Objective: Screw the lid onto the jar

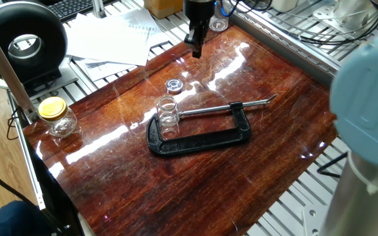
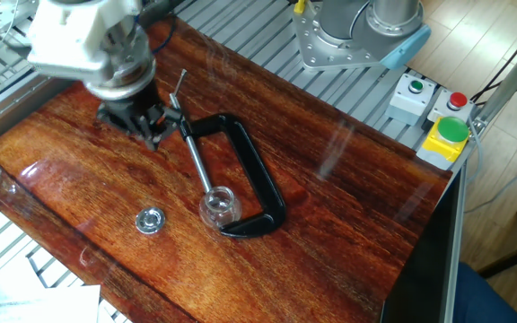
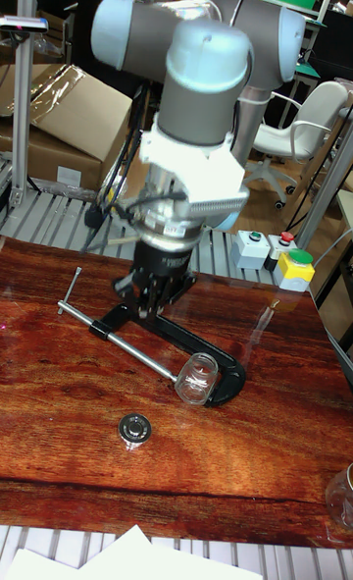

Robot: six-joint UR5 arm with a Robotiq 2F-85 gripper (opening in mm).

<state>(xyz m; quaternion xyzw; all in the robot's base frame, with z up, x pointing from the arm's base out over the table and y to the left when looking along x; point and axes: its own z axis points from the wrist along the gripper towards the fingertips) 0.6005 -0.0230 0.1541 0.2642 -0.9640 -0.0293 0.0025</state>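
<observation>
Zero steps done as far as I'm seeing. The lid [image 1: 173, 84] is lying loose on the counter [image 1: 241, 170], just beside the jar [image 1: 168, 111], which is sitting upright in the black C-clamp [image 1: 199, 136]. The end effector [image 1: 195, 47] is hanging over the counter's far edge, well apart from both, carrying nothing; can't tell how far it's open. Grasp, placement and threading are all remaining.

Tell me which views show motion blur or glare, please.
One fixed view: white glare on the table, blurred arm housing at right. The other fixed view: the tool and wrist are smeared. Tall fixed view: the arm blurred; the lid and the jar clear.
</observation>
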